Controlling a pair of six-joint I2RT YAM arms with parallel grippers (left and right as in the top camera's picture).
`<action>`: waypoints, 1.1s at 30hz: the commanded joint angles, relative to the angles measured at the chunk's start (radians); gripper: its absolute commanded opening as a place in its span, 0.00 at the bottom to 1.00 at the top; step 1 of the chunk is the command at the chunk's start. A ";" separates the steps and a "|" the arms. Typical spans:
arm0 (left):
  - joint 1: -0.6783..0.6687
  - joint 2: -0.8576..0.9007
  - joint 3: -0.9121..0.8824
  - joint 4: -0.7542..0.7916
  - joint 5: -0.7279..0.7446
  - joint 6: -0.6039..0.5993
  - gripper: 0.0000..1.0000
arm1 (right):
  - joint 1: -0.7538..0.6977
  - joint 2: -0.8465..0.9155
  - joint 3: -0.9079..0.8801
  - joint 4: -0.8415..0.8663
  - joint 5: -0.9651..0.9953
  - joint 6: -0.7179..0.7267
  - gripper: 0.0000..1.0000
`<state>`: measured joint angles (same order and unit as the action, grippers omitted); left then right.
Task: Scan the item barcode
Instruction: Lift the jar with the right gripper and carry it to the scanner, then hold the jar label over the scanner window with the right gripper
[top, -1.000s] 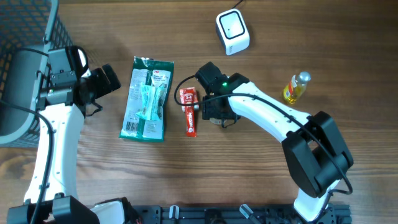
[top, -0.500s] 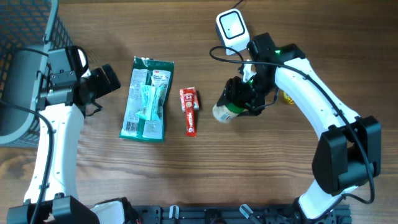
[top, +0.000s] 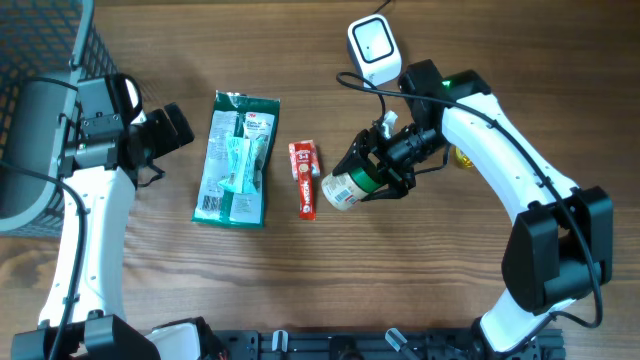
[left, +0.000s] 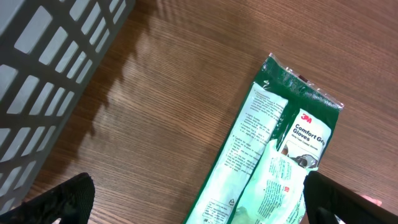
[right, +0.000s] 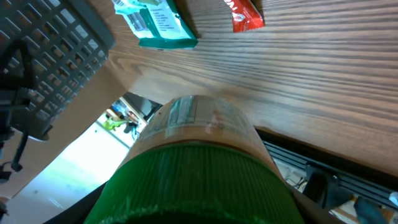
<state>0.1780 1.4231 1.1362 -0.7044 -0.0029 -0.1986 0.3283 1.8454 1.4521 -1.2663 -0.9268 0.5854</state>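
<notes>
The item is a jar with a green ribbed lid (right: 193, 186) and a pale label (top: 345, 187). My right gripper (top: 388, 163) is shut on it at the lid end and holds it tilted above the table, its base pointing left toward the red packet (top: 304, 178). The white barcode scanner (top: 373, 50) stands at the back, just above the right wrist. In the right wrist view the jar (right: 199, 134) fills the lower middle of the frame and hides the fingers. My left gripper (top: 170, 128) hangs open over the bare table left of the green glove pack (left: 273, 162), holding nothing.
A dark wire basket (top: 40, 100) occupies the far left, close to the left arm. The glove pack (top: 236, 158) and red packet lie flat mid-table. A small yellow bottle (top: 459, 157) peeks out behind the right arm.
My right arm lifted the jar from beside the red packet. It then tipped the jar's base out leftward. The left arm has not moved.
</notes>
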 joint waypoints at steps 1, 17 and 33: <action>0.003 -0.001 0.005 0.000 -0.003 0.012 1.00 | 0.002 -0.023 0.019 0.046 -0.002 0.021 0.53; 0.003 -0.001 0.005 0.000 -0.003 0.012 1.00 | 0.001 -0.022 0.357 -0.056 0.629 -0.426 0.36; 0.003 -0.001 0.005 0.000 -0.003 0.012 1.00 | 0.002 -0.009 0.598 0.154 0.834 -0.589 0.25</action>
<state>0.1780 1.4231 1.1362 -0.7063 -0.0029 -0.1986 0.3283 1.8435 2.0392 -1.1473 -0.2047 0.0528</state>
